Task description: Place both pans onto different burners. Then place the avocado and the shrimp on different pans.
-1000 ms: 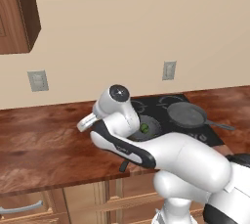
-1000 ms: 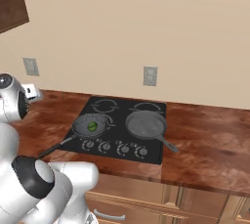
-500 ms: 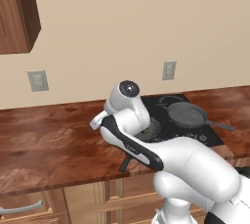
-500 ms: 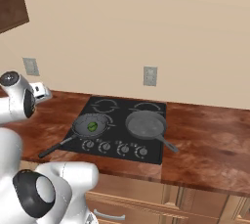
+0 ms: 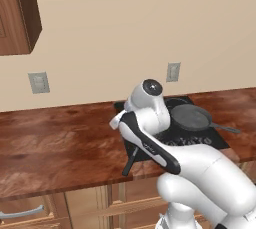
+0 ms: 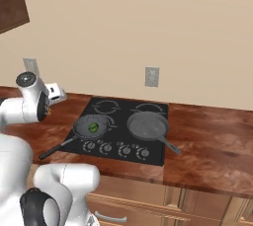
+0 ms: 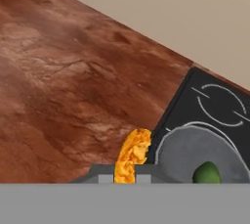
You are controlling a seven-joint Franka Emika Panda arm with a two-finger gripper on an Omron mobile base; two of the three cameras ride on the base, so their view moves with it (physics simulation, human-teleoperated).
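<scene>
Two dark grey pans sit on the black cooktop. The left pan rests on the front left burner with the green avocado inside it, its handle pointing out over the counter. On the front right burner stands the right pan, which is empty. In the hand view my gripper is shut on the orange shrimp, held above the counter just left of the cooktop's edge. The left pan and the avocado lie close to its right. My arm hides the left pan in the left base view.
A brown stone counter runs both sides of the cooktop, with wall outlets behind it. The two rear burners are bare. Silver knobs line the cooktop's front edge. A wooden cabinet hangs at upper left.
My arm has swung to the right, from over the left counter toward the cooktop, carrying the shrimp. It now covers the left pan in the left base view.
</scene>
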